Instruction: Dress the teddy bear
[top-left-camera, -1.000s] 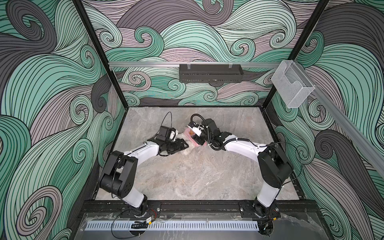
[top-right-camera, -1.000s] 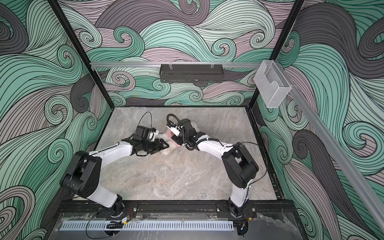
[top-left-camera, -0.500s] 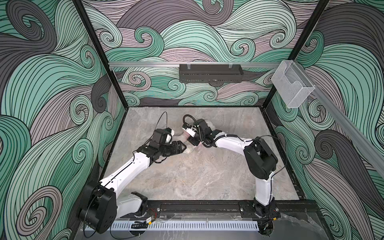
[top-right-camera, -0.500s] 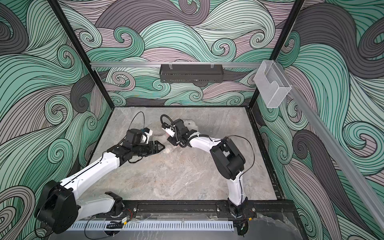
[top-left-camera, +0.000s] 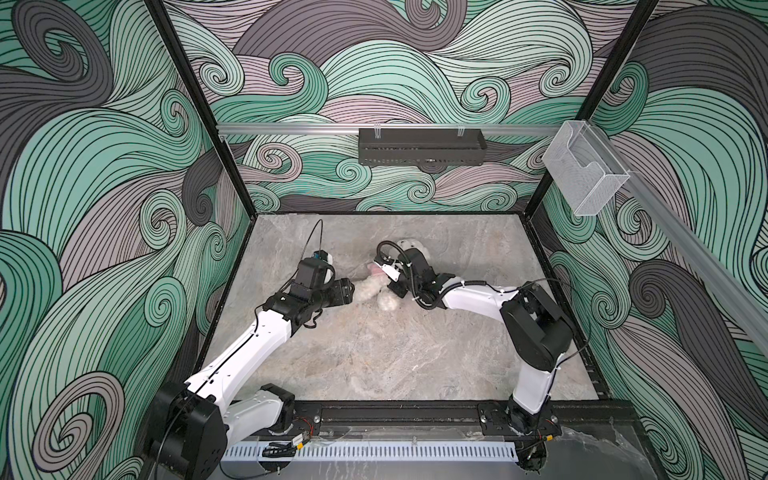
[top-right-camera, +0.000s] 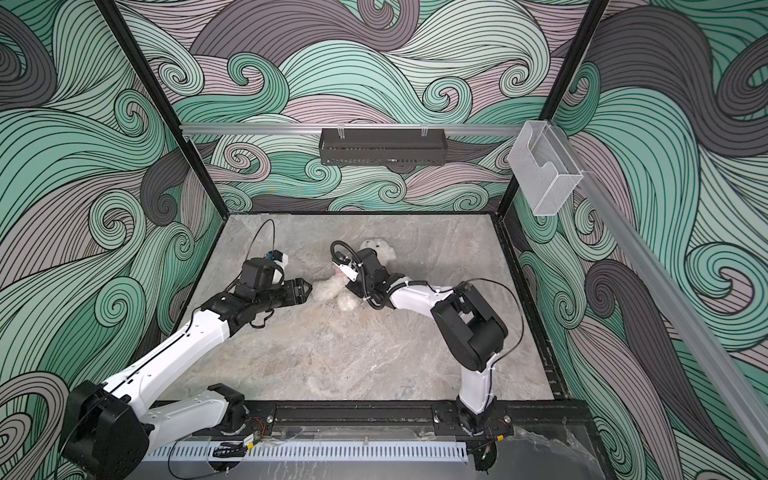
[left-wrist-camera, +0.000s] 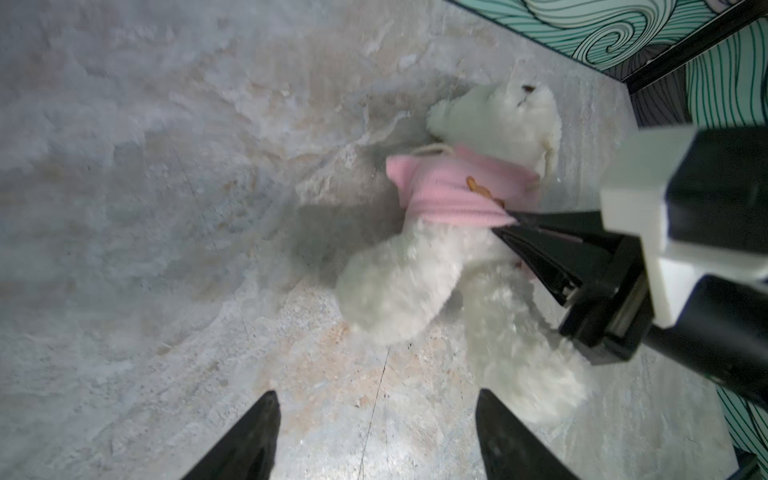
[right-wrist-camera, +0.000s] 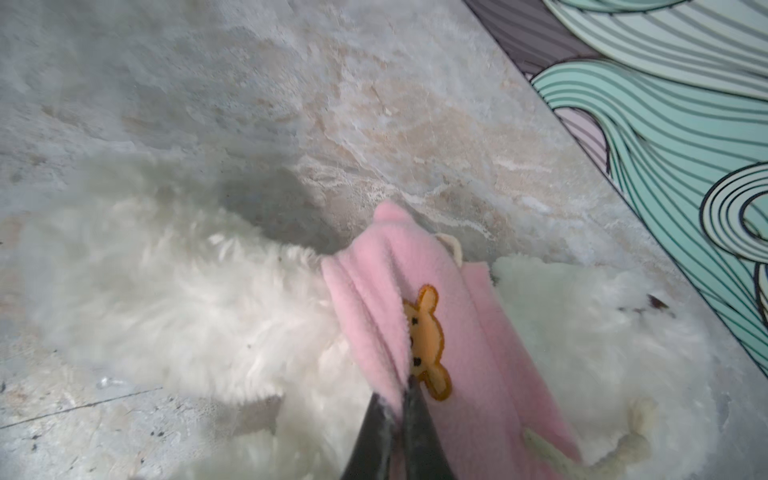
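Now right gripper (right-wrist-camera: 409, 388) pinches fleecy shirt (right-wrist-camera: 490, 353) on fluffy bear (right-wrist-camera: 187, 299); left gripper (left-wrist-camera: 376, 395) spread at nine o'clock, table (top-left-camera: 374, 361) open toward six.

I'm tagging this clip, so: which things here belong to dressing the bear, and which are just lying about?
Belong to the job:
teddy bear
pink shirt, bunched round its chest
right gripper, shut on the shirt
left gripper, open near the bear's legs

Just there:
black wall-mounted tray
clear wall-mounted holder
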